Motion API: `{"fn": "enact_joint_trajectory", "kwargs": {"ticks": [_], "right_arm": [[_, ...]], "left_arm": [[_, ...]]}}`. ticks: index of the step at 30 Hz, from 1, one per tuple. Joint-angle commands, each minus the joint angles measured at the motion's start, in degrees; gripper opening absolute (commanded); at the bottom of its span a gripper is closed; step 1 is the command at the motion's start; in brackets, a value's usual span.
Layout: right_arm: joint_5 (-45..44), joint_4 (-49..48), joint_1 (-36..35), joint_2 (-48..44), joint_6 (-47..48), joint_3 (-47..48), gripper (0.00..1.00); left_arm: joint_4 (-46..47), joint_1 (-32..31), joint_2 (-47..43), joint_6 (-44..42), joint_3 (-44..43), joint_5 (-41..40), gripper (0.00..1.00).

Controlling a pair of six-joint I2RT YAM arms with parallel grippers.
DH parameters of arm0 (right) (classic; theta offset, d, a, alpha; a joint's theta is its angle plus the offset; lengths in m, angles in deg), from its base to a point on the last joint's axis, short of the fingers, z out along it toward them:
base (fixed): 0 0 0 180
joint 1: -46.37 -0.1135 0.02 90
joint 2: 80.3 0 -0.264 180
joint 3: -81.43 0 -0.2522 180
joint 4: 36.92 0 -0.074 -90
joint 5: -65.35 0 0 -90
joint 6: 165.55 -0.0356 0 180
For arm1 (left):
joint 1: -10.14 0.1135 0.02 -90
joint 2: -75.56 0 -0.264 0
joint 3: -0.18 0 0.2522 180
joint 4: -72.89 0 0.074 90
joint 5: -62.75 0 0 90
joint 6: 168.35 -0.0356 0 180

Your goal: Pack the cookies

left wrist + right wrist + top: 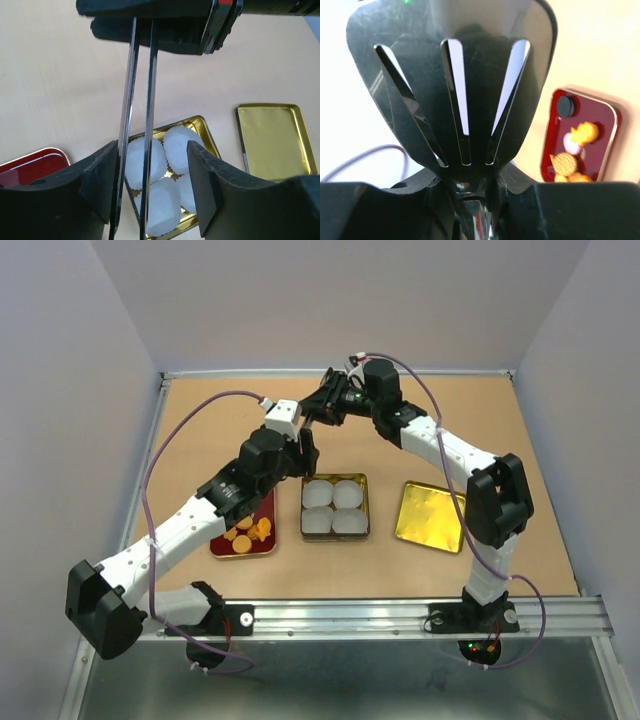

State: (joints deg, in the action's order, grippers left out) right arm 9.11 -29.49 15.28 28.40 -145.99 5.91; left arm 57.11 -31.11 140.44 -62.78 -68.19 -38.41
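Several cookies [570, 161] far from right gripper [471, 200]

A robotics lab cell: plain pale grey walls [330, 300] enclose a brown board tabletop [520, 440] fronted by an aluminium rail [350, 615].

surface: a light brown tabletop [200, 420], matt and plain, with a metal edge strip along its left, far and near sides

landmark: an open rectangular gold tin [366, 506], lying flat around the middle of the tabletop, its long sides running near to far

left of the gold tin: a dark red tray [268, 505] with rounded corners, just beside the tin but apart from it, reaching slightly nearer to the front edge

right of the gold tin: a flat gold tin lid [430, 517], hollow side up, set apart from the tin and turned slightly askew to it
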Motion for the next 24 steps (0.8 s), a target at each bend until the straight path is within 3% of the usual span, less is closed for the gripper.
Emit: {"fn": "enact_joint_trajectory", "kwargs": {"ticks": [1,7,18,24], "right_arm": [[3.8,4.1,-2.3,-1.4,4.7,3.4,0.0],[1.5,8.9,-3.3,-1.1,9.1,4.3,0.0],[1.0,9.0,-3.3,-0.3,8.2,7.6,0.0],[2.0,9.0,-3.4,0.8,7.5,9.7,0.0]], "left_arm": [[-2.2,-0.2,0.9,-3.6,-5.7,-1.3,0.68],[-4.9,-0.2,1.8,-4.0,-8.7,0.9,0.76],[-5.7,-0.2,4.2,-2.5,-6.8,2.9,0.63],[-5.8,-0.2,4.2,-1.7,-5.7,2.7,0.61]]}}
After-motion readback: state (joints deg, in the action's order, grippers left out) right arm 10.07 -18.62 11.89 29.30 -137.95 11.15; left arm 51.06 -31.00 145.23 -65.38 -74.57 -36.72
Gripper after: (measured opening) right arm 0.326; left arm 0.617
